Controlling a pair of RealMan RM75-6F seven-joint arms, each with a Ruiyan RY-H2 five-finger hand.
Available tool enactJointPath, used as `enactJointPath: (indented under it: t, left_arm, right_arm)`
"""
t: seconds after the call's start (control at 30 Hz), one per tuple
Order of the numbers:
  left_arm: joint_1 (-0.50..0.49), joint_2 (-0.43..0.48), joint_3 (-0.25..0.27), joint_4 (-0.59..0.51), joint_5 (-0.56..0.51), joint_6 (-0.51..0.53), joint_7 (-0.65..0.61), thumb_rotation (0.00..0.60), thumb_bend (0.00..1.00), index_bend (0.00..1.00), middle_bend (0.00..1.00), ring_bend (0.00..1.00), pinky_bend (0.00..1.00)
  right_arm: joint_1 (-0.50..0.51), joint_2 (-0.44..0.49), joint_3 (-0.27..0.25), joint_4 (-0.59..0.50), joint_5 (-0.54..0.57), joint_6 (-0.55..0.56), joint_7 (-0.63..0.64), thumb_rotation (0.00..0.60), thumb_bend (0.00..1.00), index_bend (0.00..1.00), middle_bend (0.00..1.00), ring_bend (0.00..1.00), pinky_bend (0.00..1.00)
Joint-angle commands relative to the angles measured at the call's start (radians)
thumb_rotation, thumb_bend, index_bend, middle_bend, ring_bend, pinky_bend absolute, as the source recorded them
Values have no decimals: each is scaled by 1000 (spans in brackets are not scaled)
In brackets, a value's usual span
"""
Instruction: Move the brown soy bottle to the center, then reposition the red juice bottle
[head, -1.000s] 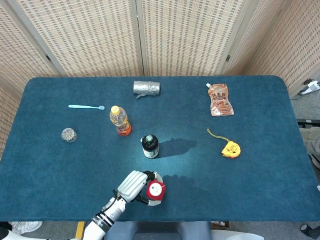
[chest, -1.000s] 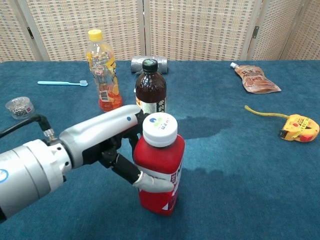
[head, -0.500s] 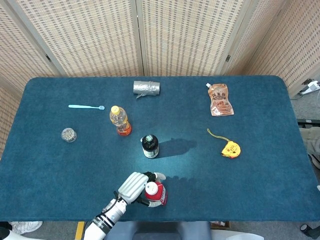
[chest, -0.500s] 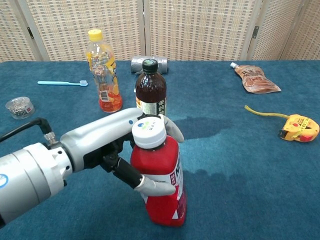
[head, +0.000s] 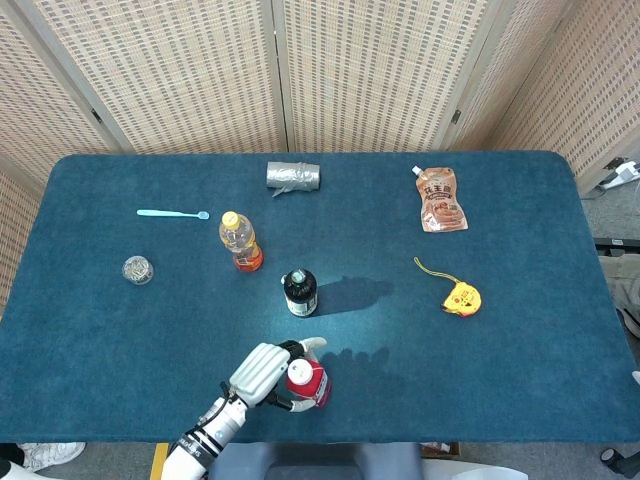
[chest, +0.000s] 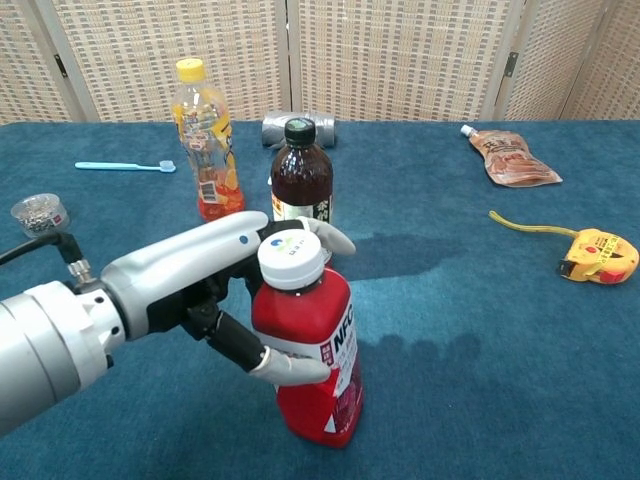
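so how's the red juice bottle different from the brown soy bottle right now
The red juice bottle has a white cap and sits in the left robot hand, tilted at the table's near edge. The brown soy bottle has a black cap and stands upright and untouched near the center. Both are capped.

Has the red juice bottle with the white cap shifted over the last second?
Yes. The red juice bottle moved slightly left and tilted, judged against the upright brown soy bottle.
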Motion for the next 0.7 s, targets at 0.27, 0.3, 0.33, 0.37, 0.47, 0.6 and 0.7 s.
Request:
enactJointPath:
  t: [0.27,0.3,0.33,0.37,0.47,0.6,0.7]
  left_arm:
    - [13,43,9,-28,-5,13,4,600,122,146,344,280,492]
    - [15,48,10,-31,-5,16,4,600,122,146,343,280,492]
    - [17,52,11,-34,-5,18,4,600,122,146,343,279,492]
    - [19,58,12,-37,-6,21,2,600,122,146,343,279,492]
    - [23,80,15,-59,-17,9,-25,600,122,141,336,273,492]
    - [29,108,25,-81,-5,7,-45,600,123,139,330,267,492]
    - [41,128,38,-100,20,17,-63,600,122,139,330,267,492]
  right_arm:
    - [-1,1,-3,-3,-9,4,-3,600,0,138,277,177,427]
    - [-1,1,-4,-4,-11,3,-4,600,0,138,277,177,427]
    - [0,1,-4,-5,-13,3,-4,600,0,137,277,177,427]
    - [0,1,-5,-5,-15,3,-4,600,0,137,277,177,427]
    - [-1,1,-4,-8,-12,5,-7,600,0,137,277,177,427]
    - [-3,3,-4,-9,-14,10,-3,600,0,138,277,177,427]
    - [-4,3,-4,-10,-15,12,-3,600,0,137,277,177,427]
